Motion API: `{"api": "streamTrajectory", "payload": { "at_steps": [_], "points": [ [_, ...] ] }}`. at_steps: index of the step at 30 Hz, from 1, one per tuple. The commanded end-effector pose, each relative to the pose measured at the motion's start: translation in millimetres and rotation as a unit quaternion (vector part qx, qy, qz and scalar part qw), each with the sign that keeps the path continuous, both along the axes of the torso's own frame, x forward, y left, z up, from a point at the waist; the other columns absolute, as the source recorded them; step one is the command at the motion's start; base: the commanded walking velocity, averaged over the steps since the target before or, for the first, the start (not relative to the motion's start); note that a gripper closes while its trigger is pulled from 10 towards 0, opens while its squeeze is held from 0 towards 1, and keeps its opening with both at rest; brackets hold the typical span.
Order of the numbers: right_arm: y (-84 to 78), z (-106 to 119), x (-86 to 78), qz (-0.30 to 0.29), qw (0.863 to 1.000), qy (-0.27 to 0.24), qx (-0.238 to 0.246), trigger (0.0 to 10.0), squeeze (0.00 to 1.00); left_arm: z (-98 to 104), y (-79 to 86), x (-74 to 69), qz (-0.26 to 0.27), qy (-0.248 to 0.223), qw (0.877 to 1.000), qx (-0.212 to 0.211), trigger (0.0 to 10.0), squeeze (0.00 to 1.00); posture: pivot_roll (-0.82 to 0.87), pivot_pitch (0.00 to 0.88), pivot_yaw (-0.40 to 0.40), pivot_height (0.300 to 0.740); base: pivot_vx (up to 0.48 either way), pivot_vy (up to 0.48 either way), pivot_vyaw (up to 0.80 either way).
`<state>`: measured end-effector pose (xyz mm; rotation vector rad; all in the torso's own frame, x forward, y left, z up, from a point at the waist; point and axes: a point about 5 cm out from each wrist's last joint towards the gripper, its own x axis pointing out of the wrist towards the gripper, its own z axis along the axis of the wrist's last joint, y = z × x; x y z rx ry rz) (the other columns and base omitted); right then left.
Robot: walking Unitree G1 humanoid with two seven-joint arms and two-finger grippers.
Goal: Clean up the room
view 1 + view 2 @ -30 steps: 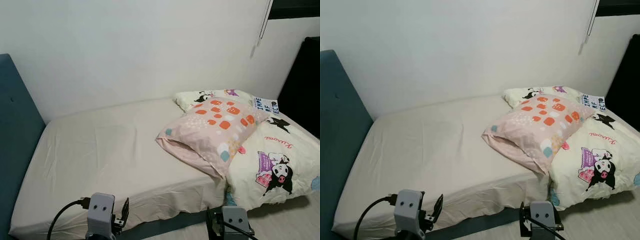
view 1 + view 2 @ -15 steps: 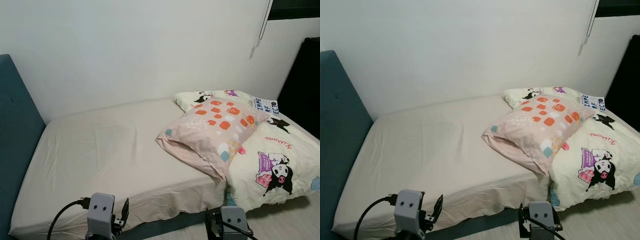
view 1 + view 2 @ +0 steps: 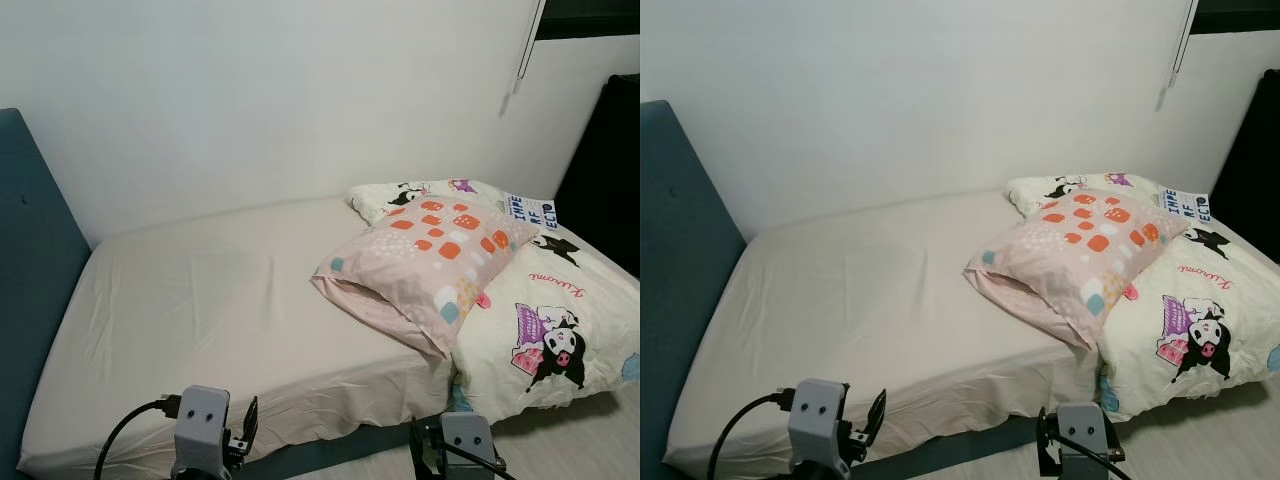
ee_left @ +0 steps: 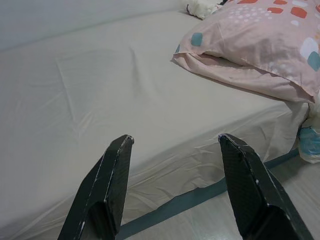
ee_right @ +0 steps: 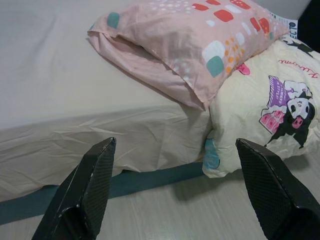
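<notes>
Left gripper [image 4: 172,142] and right gripper [image 5: 175,147], fingers spread apart and holding nothing, hover before the bed [image 3: 200,310]. A pink pillow [image 3: 425,255] leans on a cartoon-print duvet [image 3: 555,330].

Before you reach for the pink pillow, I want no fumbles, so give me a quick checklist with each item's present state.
1. Left claw open and holding nothing: ok.
2. Right claw open and holding nothing: ok.
3. Pink pillow in plain sight, nothing lying on top of it: ok.
4. Pillow lying free of other bedding: not ok, it leans on the cartoon-print duvet.
5. Claws over the bed: not ok, both hang low in front of its near edge.
6. Bare sheet beside the pillow to set it on: ok.
</notes>
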<state>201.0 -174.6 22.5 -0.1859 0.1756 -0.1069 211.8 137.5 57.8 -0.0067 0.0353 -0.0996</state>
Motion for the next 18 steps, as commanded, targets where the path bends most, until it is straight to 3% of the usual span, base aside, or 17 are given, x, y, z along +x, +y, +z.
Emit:
{"api": "streamTrajectory", "payload": {
  "at_steps": [1, 18],
  "points": [
    [1.5, 2.0, 1.0, 0.004, 1.0, -0.001, -0.001, 10.0, 0.0, -0.8, 1.1, -0.6, 0.003, 0.005, 1.0, 0.002, 10.0, 0.0, -0.04, 0.07, 0.023, 0.74, 0.0, 0.0, 0.0],
    [0.3, 2.4, 2.4, -0.001, 1.0, -0.002, 0.014, 10.0, 0.0, -0.6, -0.1, 0.6, -0.002, 0.005, 1.0, 0.003, 10.0, 0.0, -0.04, 0.073, 0.022, 0.74, 0.0, 0.0, 0.0]
  ]
}}
